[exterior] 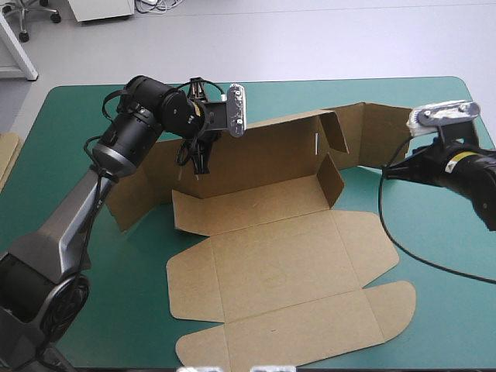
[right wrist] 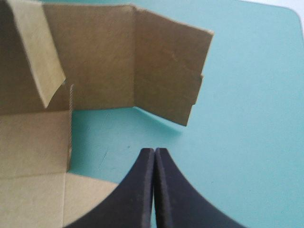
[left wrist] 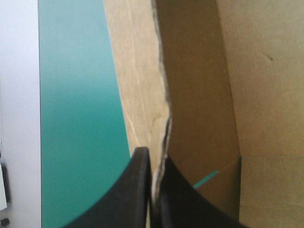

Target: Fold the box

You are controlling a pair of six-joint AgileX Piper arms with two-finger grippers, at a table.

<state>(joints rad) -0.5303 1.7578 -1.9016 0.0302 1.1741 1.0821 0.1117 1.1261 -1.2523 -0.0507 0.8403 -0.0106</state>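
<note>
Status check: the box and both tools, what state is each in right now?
box: partly folded, far wall raised, near panels flat on the table.
left tool: shut on the box, pinching the raised wall's edge.
right tool: shut, empty, clear of the box.

1. The table [exterior: 453, 318] wore a smooth teal-green cover [exterior: 434, 139] with rounded far corners at eleven and one o'clock.
2. A narrow strip of spare brown board [exterior: 5, 155] showed beside the table's nine o'clock edge.
</note>
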